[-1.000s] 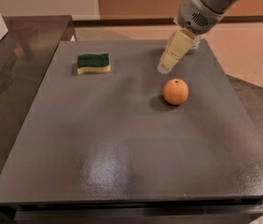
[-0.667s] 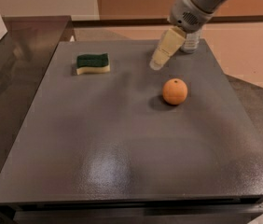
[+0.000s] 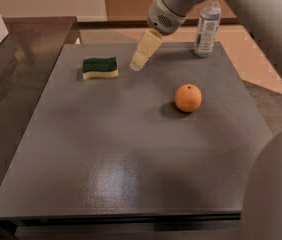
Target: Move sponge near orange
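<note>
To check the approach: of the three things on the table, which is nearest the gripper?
The green-topped sponge, just beside the gripper; the orange and the water bottle are clearly farther away.

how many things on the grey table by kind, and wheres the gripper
sponge: 1
orange: 1
bottle: 1
total: 3
gripper: 1, not in the total, hanging just right of the sponge and left of the bottle

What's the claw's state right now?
Claw: open or closed cannot be told; nothing seen in it, hanging beside the sponge.
</note>
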Available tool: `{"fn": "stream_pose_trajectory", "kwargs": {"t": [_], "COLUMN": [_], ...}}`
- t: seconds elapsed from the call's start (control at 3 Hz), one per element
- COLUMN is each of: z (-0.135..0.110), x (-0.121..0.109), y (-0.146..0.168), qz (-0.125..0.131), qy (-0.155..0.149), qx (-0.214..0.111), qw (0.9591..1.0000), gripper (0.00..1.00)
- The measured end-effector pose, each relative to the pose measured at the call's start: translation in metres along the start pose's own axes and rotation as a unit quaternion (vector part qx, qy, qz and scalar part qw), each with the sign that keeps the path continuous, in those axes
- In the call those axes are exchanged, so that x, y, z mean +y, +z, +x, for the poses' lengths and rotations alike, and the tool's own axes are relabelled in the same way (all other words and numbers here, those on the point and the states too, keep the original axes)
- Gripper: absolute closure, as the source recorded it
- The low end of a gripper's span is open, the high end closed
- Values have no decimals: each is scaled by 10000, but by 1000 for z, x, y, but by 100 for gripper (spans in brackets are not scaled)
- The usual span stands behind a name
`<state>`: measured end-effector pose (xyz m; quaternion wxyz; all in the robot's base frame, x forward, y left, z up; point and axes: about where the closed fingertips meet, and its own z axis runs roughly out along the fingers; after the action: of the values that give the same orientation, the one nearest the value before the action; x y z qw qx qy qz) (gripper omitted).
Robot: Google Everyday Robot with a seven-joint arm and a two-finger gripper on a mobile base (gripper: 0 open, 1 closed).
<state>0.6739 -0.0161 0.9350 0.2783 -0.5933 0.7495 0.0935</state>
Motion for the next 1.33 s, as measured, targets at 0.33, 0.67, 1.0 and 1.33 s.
{"fn": "stream_pose_trajectory", "kwargs": {"t": [0.33,0.67,1.0,1.33], "z": [-25,-42,-53,-55], "x": [-2,1,2,3], "y": [35,62,88,111], "qz": [-178,-279,-370,-479], "qy": [-75,-151,-177,-158], "qx": [-95,-176,-188,-117], "qw": [9998,9993,9990,9987], "gripper": [0,0,0,0]}}
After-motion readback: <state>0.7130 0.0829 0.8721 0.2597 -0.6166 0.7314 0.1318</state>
